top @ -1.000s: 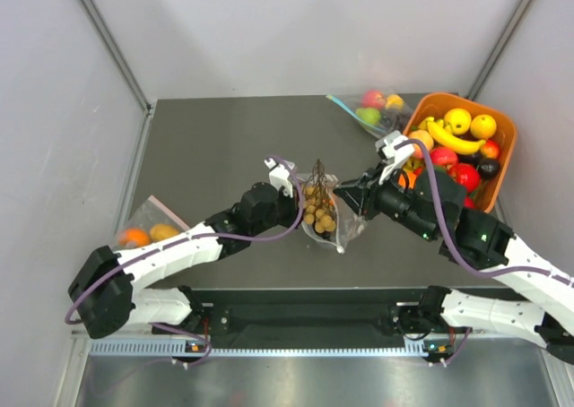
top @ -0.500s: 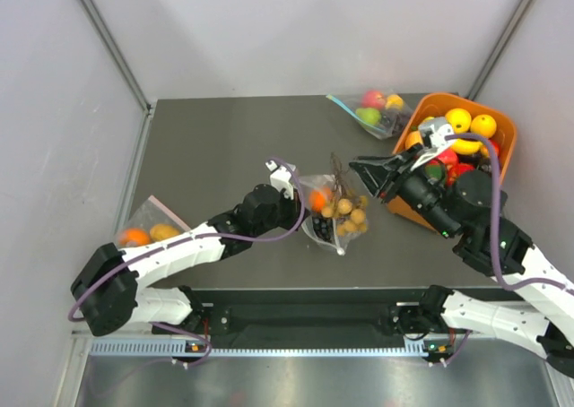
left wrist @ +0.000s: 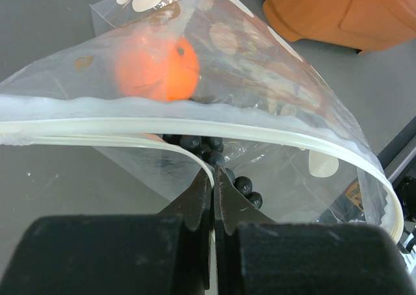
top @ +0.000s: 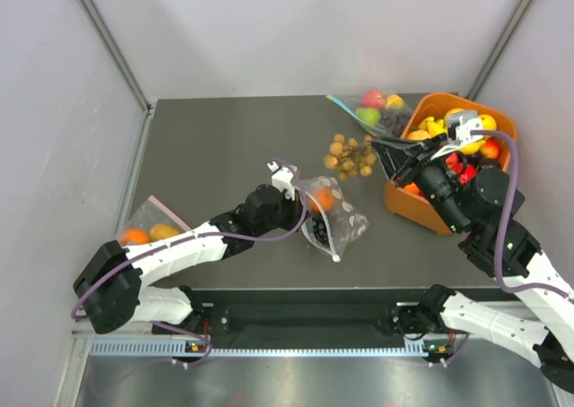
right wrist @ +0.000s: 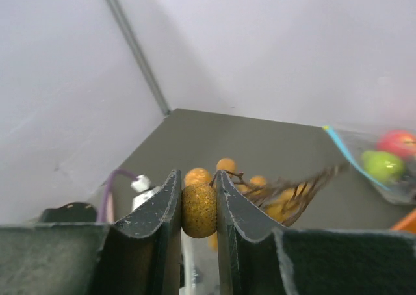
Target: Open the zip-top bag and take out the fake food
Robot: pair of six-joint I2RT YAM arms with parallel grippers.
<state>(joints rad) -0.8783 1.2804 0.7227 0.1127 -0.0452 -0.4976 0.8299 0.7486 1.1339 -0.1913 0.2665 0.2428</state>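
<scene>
Hiding inside zip-top bag (left wrist: 273, 61), perhaps dark berries (left wrist: 207, 143)

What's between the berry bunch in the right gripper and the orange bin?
Nothing visible. The right gripper is shut on one berry of the berry bunch, which is out of the zip-top bag and right beside the orange bin. The blue-zip bag lies farther back, off that line.

The left pincer (left wrist: 212, 184) grips the white rim of the zip-top bag (left wrist: 273, 80), an orange ball (left wrist: 156, 67) inside.
</scene>
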